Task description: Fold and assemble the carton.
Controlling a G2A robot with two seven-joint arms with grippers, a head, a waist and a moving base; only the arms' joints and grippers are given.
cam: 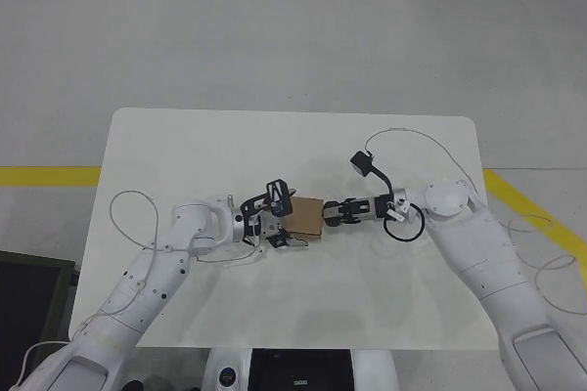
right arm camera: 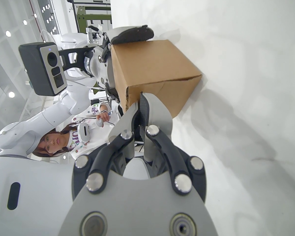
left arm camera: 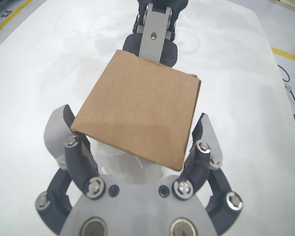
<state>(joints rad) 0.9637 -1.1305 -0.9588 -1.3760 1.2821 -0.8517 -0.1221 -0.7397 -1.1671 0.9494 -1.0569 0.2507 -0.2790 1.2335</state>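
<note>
A small brown carton stands folded into a box near the middle of the white table, held between both arms. My left gripper straddles one end. In the left wrist view its fingers stand open at two opposite sides of the carton. My right gripper meets the opposite end. In the right wrist view it is pinched on the upper edge of the carton. The left wrist view shows that gripper up against the far top edge.
Thin cables loop over the table beside the left arm and behind the right arm. Bare table surface surrounds the carton on all sides. Yellow floor tape runs past the table's edges.
</note>
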